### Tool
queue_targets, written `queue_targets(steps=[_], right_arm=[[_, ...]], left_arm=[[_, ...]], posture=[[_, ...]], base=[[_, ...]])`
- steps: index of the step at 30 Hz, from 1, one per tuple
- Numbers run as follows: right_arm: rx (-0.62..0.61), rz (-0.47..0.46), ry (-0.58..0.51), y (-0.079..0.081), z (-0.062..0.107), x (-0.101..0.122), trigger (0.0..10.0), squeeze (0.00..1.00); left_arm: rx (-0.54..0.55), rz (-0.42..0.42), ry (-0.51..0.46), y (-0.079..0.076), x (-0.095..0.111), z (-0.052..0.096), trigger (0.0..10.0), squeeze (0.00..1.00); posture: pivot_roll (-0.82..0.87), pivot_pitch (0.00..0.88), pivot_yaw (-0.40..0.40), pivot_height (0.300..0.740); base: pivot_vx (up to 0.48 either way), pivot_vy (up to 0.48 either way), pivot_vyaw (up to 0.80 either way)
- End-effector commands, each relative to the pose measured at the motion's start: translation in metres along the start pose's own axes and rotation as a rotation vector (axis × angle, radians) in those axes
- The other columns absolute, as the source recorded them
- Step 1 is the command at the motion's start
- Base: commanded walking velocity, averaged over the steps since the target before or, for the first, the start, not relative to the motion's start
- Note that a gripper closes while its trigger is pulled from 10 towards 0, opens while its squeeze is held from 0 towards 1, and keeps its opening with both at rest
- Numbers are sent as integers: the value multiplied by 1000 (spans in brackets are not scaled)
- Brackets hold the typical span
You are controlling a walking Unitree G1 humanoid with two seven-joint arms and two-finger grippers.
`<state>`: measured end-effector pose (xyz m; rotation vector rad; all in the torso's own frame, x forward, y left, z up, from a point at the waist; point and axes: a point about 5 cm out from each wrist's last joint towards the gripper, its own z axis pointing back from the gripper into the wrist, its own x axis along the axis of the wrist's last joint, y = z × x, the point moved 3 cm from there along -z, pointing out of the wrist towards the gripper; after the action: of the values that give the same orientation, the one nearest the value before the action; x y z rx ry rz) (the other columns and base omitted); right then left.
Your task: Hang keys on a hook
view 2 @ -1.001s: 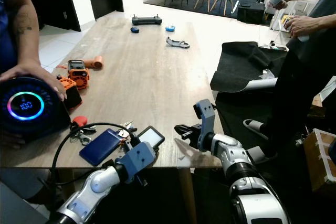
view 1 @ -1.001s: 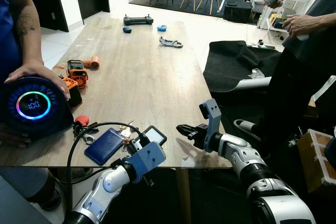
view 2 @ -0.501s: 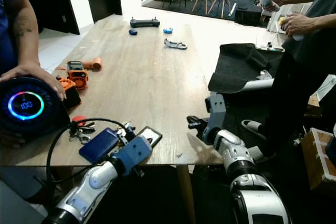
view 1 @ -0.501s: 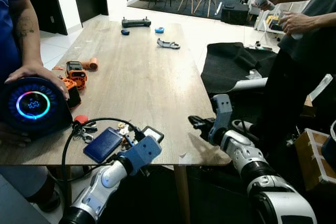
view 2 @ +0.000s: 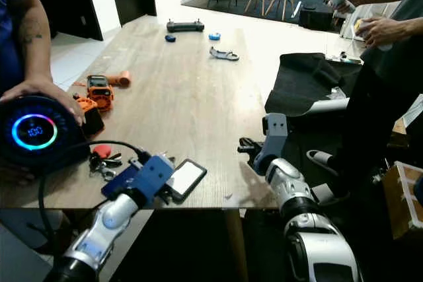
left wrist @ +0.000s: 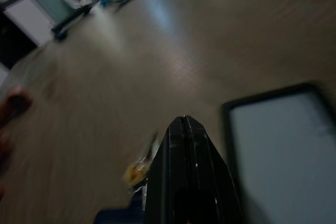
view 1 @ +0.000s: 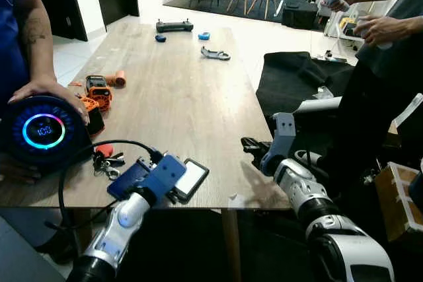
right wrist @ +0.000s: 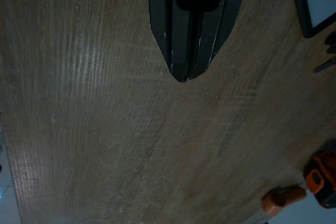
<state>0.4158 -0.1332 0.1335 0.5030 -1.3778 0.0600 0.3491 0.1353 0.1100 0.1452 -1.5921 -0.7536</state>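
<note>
A bunch of keys with a red tag lies near the wooden table's front left edge, next to a black cable. My left gripper is shut and hovers low over the table between a blue wallet and a phone. A small yellowish key piece lies just beside its fingers. Its blue wrist block covers the fingers in the eye views. My right gripper is shut with nothing in it, just above the table near the right edge.
A person's hand rests on a round black speaker with a glowing ring at the left. An orange tool lies behind it. A controller and small parts sit at the far end. Another person stands at the right.
My left arm has swung left and forward, so its wrist now sits over the wallet and phone. My right gripper has shifted right toward the table's edge. The camera barely moved.
</note>
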Motion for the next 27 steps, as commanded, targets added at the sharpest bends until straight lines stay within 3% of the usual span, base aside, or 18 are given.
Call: queue_targets(steps=[1, 4, 6, 7, 10, 13, 16, 18, 20, 24, 27], right_arm=[[-2, -1, 16, 3, -2, -3, 10000, 0], [26, 13, 54, 14, -7, -8, 10000, 0], [34, 18, 65, 16, -8, -9, 10000, 0], [75, 53, 120, 28, -11, -17, 10000, 0], [108, 79, 147, 36, -13, -22, 10000, 0], [152, 79, 149, 48, -16, -23, 10000, 0], [160, 74, 148, 49, -16, -23, 10000, 0], [171, 73, 153, 50, -15, -25, 10000, 0], [182, 71, 159, 49, -14, -27, 10000, 0], [202, 68, 166, 48, -12, -29, 10000, 0], [219, 65, 172, 47, -10, -31, 10000, 0]], left_arm=[[-4, -5, 86, 5, -17, 4, 10000, 0], [-57, 2, 129, 4, -26, 8, 10000, 0], [-69, 2, 131, 3, -27, 9, 10000, 0], [-112, 18, 115, 1, -26, 10, 10000, 0], [-144, 7, 117, 0, -26, 12, 10000, 0], [-155, 21, 109, 7, -25, 17, 10000, 0], [-168, 46, 98, 10, -23, 18, 10000, 0], [-209, 162, 8, 13, -10, 22, 10000, 0], [-239, 222, -51, 16, -2, 26, 10000, 0], [-268, 262, -82, 24, 2, 29, 10000, 0], [-353, 292, -75, 24, 2, 35, 10000, 0]], posture=[[89, 105, -47, 740], [88, 108, -47, 740], [88, 108, -47, 740], [93, 110, -53, 740], [96, 111, -56, 740], [101, 111, -60, 740], [101, 111, -60, 740], [99, 110, -56, 740], [98, 109, -55, 740], [98, 107, -53, 740], [99, 107, -54, 740]], base=[[0, 0, 0], [0, 0, 0], [0, 0, 0], [0, 0, 0], [0, 0, 0], [0, 0, 0], [0, 0, 0], [0, 0, 0], [0, 0, 0], [0, 0, 0], [0, 0, 0]])
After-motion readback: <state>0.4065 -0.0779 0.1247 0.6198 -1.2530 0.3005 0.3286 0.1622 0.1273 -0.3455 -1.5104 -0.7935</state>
